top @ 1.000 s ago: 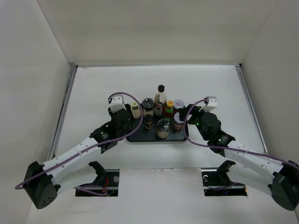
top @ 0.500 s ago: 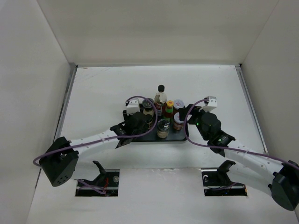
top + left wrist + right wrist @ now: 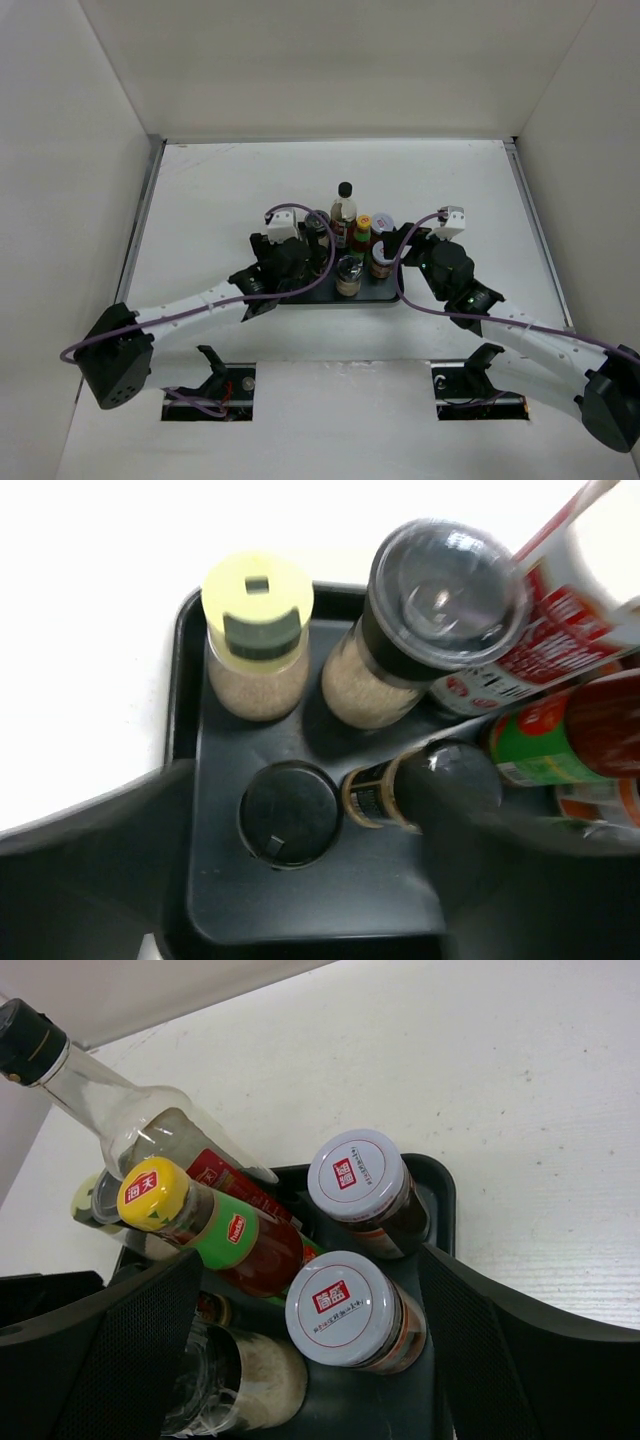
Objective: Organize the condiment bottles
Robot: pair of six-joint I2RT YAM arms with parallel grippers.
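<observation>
Where condiment bottles (image 3: 245, 1235) crowd tray (image 3: 330, 890), white table (image 3: 300, 170) surrounds.

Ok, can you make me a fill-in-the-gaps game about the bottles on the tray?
1. The tall clear bottle has a ___ cap.
2. The red sauce bottle has a ___ cap.
3. Next to it stand ___ white-lidded jars.
Missing words: black, yellow, two.

Black-jointed white arms (image 3: 190, 305) (purple cables (image 3: 296, 207))
</observation>
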